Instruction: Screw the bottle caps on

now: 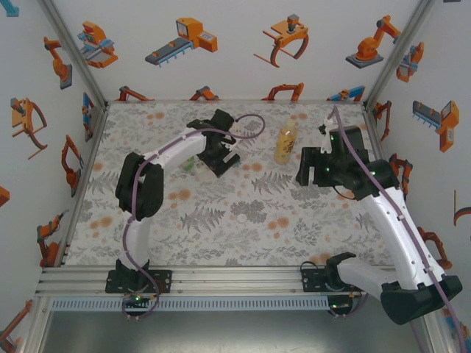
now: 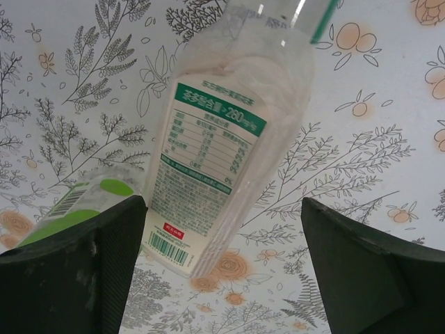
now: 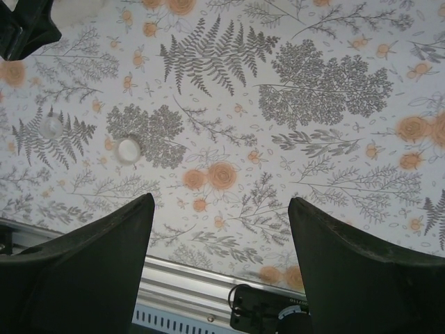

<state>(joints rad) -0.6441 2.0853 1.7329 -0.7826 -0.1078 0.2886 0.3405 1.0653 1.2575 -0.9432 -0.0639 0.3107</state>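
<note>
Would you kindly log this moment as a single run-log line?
left gripper open around clear bottle, not clamped | right gripper open, empty, above table | two bottle caps loose on table | amber bottle standing

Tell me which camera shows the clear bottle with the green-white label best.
Left wrist: the clear bottle sits large mid-frame, its label print legible. In the top external view the left gripper hangs over it, covering it. The right wrist faces two bottle caps instead.

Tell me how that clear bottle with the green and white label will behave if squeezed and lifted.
The clear bottle looks thin-walled and seemingly empty, so it is probably light and may dent under a squeeze. Its glossy label could be slippery. A push would likely send it skidding.
</note>
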